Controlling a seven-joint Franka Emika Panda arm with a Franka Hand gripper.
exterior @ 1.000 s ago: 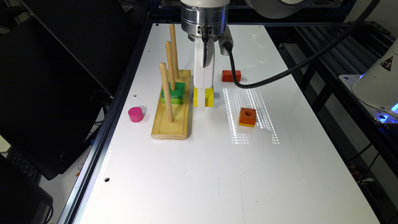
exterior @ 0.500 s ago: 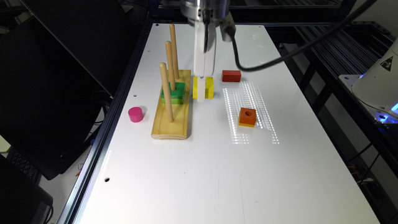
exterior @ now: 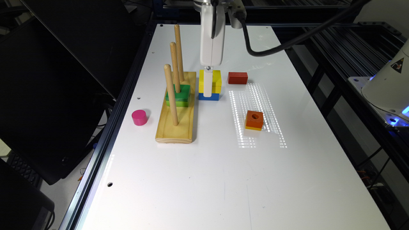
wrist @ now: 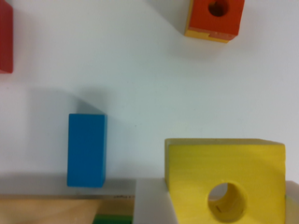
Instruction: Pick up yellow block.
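Yellow block (exterior: 210,81) hangs in the tool (exterior: 208,83), lifted off the white table (exterior: 223,179), and the blue block (exterior: 209,96) sits on the table behind it. From the wrist view the yellow block (wrist: 225,182) is close to the camera with its round hole facing up, and a grey finger (wrist: 152,203) presses against one side of it; the tool is closed around the block. The blue block (wrist: 87,150) lies lower, on the table, apart from the held one. Beside them, to the exterior view's left, stands the wooden peg base (exterior: 177,111) with three upright pegs, and a green block (exterior: 178,94) sits on it. A pink cylinder (exterior: 139,117) is further left. A red block (exterior: 237,78) and an orange holed block (exterior: 254,120) lie to the right
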